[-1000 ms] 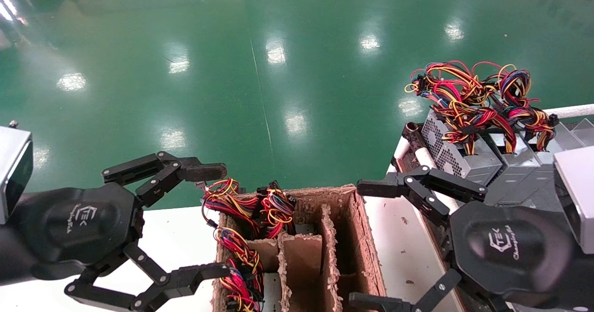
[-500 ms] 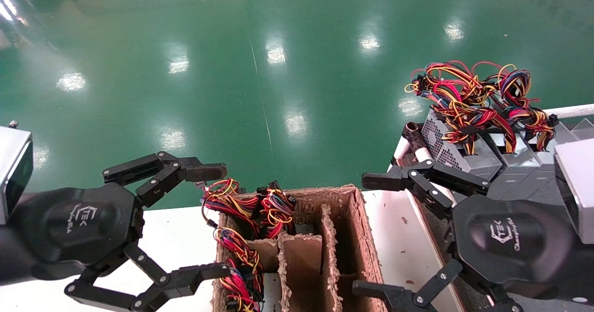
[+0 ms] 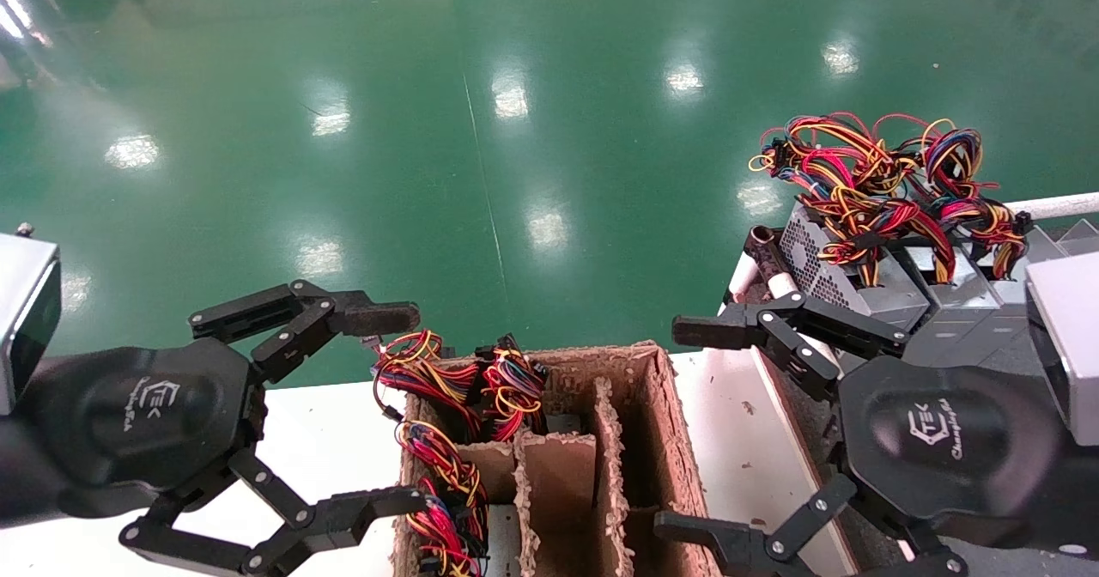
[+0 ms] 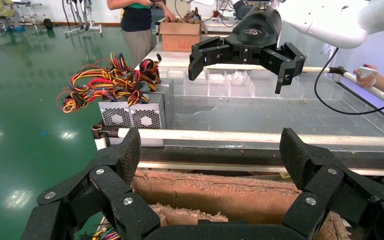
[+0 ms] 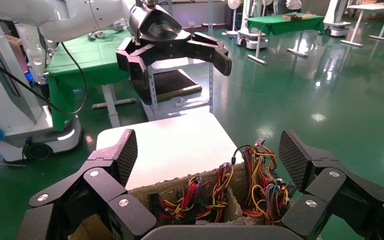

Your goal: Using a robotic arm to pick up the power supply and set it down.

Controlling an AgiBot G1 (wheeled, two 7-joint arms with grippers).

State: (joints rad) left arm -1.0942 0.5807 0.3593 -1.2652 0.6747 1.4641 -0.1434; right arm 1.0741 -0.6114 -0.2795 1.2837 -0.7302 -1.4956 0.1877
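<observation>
Nearest, the left claw (image 3: 391, 409) hangs wide open and empty beside a brown cardboard divider box (image 3: 635, 440) on a white worktop (image 3: 326, 440). Bundles of red, yellow and blue wires (image 3: 464, 388) spill from the box's left compartments. The right claw (image 3: 687, 431) is also spread wide and holds nothing, hovering just right of the box. Farther back on the right, the power supply (image 3: 846, 289) sits in a row of similar units: a small silver-grey metal box with a perforated side, topped by a tangled bunch of red, yellow, orange, blue and black wires. Beyond lies a glossy green floor (image 3: 515, 113).
</observation>
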